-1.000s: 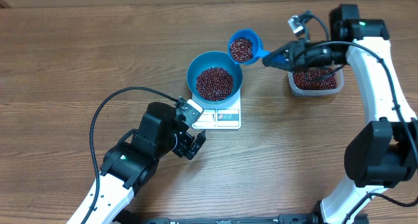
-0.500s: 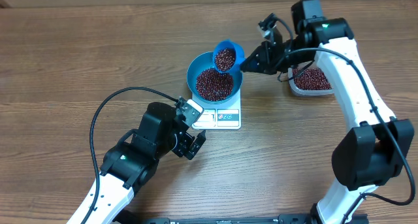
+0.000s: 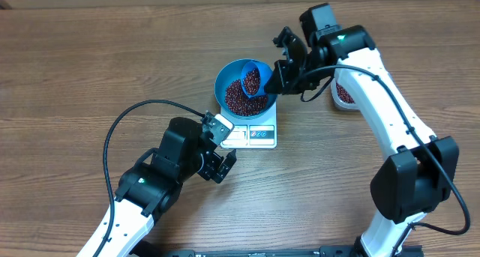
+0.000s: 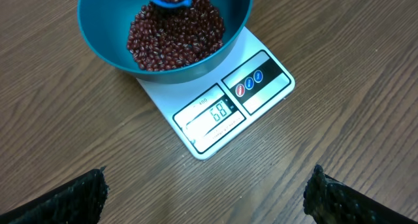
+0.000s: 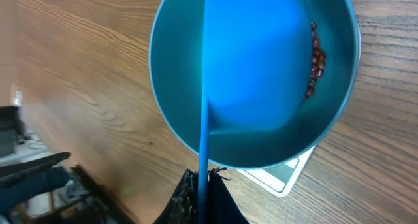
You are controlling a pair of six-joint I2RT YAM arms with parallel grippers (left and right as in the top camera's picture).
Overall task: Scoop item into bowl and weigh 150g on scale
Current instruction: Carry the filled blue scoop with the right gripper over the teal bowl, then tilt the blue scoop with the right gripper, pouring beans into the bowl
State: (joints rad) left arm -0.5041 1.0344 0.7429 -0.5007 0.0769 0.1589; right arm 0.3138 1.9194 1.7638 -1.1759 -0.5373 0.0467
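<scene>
The light blue bowl (image 3: pixel 234 83) stands on the white scale (image 3: pixel 259 133), partly filled with dark red-brown beans (image 3: pixel 238 100). My right gripper (image 3: pixel 283 80) is shut on the handle of a small blue scoop (image 3: pixel 254 77). The scoop is tilted over the bowl's right side with beans in it. In the right wrist view the scoop's underside (image 5: pixel 261 61) covers most of the bowl (image 5: pixel 261 153), and the handle runs down into my shut right gripper (image 5: pixel 204 177). In the left wrist view the bowl (image 4: pixel 104 48) and the scale (image 4: pixel 261 87) lie ahead of my open, empty left gripper (image 4: pixel 209 204).
A clear tub (image 3: pixel 343 94) of beans sits right of the scale, mostly hidden behind my right arm. My left gripper (image 3: pixel 227 149) hovers just front-left of the scale. The left arm's black cable (image 3: pixel 124 126) loops over the wooden table (image 3: pixel 75 62).
My right arm swung left with the loaded scoop, from the bowl's back-right rim to over the bowl, and tipped it toward the bowl. The left arm stayed still.
</scene>
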